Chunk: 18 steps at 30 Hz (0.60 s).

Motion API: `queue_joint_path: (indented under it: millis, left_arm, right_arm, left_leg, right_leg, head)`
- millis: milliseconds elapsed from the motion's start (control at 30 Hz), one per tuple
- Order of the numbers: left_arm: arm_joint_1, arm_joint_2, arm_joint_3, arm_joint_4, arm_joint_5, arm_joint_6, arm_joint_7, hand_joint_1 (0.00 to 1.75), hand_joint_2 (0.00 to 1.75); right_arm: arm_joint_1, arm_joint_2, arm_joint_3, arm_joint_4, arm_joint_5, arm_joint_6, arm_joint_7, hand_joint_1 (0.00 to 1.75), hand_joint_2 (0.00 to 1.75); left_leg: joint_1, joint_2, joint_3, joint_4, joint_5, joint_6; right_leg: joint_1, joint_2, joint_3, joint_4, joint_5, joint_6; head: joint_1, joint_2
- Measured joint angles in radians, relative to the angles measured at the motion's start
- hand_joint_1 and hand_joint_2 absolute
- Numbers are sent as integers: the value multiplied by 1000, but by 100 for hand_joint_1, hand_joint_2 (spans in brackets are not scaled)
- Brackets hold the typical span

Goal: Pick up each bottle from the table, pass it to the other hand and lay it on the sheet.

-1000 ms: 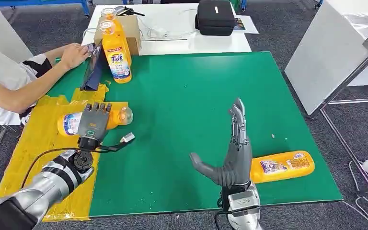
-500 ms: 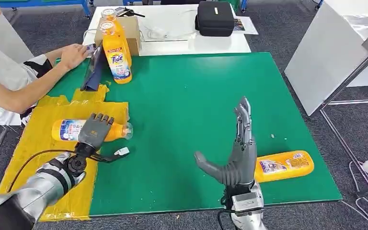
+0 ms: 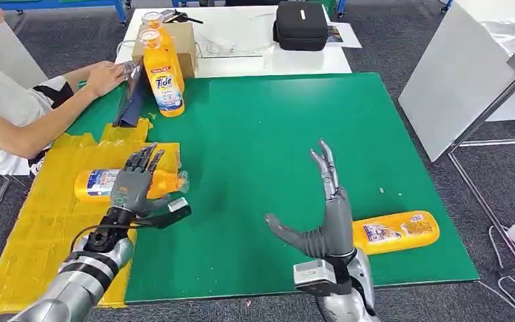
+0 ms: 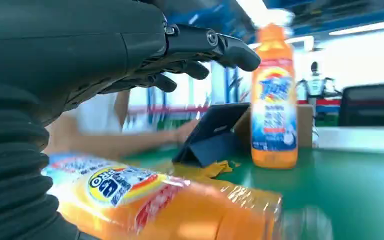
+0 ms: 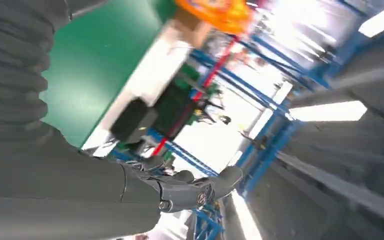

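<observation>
An orange bottle (image 3: pixel 100 183) lies on its side on the yellow sheet (image 3: pixel 37 221), cap toward the green mat. My left hand (image 3: pixel 136 180) hovers just over it with fingers spread, holding nothing; the left wrist view shows that bottle (image 4: pixel 145 200) lying below the fingers (image 4: pixel 200 47). A second orange bottle (image 3: pixel 395 232) lies flat near the mat's front right edge. My right hand (image 3: pixel 325 218) stands upright and open just to its left, apart from it. Two upright orange bottles (image 3: pixel 162 75) stand at the mat's far left.
A person's arm (image 3: pixel 47 114) reaches onto the far left of the green mat (image 3: pixel 268 134) beside a dark tablet stand (image 3: pixel 131 97). A cardboard box (image 3: pixel 186 47) and a black case (image 3: pixel 300 23) sit on the white table behind. A white board (image 3: pixel 452 80) leans at the right.
My left hand let go of the bottle on the sheet and lifted, fingers spreading. My right hand shifted slightly near the front bottle and stayed open.
</observation>
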Motion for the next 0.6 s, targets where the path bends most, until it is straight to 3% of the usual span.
queue_joint_path:
  millis: [133,300,500,600]
  left_arm:
    - [107,-62,125,-155,298,-16,-197,0,175]
    - [231,-103,167,-389,516,-90,-259,0,175]
    - [282,-124,199,-531,615,-146,-290,0,175]
    - [303,-136,207,-571,673,-203,-312,0,175]
  right_arm:
    - [-1,-72,0,16,176,60,96,0,175]
    - [-2,-196,3,28,265,170,133,0,175]
    - [-11,-318,3,42,272,248,139,0,175]
    - [-8,-430,-9,43,187,341,106,0,175]
  left_leg:
    - [0,0,0,0,0,0]
    - [-1,-2,-2,0,-1,2]
    - [-1,-2,-2,0,-1,2]
    - [-1,-4,-2,1,0,3]
  right_leg:
    - [0,0,0,0,0,0]
    - [-1,-1,0,-1,-1,1]
    - [-1,-1,0,-1,-1,1]
    - [-1,-4,0,-1,-1,1]
  head:
    - [0,0]
    - [0,0]
    - [-1,0]
    - [0,0]
